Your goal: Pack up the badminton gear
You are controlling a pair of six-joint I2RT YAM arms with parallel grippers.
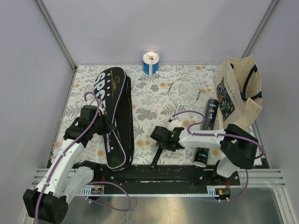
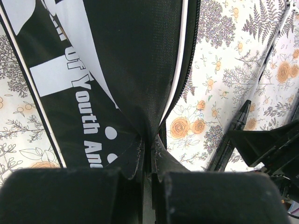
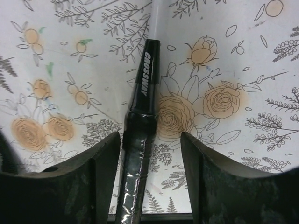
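Black fabric along one long edge of the racket cover (image 1: 117, 112) is pinched between the fully closed fingers of the left gripper (image 2: 147, 161), and the pinched part is drawn up into a narrow fold. The cover is laid lengthwise on the left half of the floral tablecloth (image 1: 149, 107). To its right a white-framed racket (image 1: 184, 88) is laid flat with its head toward the far wall. Its black handle (image 3: 140, 116) is straddled by the right gripper (image 3: 149, 140), whose jaws are set apart with cloth showing on both sides of the handle, so nothing is gripped. A black tube (image 1: 210, 112) is seen just right of the racket, beside a tote bag (image 1: 238, 88). A blue-and-white roll (image 1: 151, 63) is stood at the far edge.
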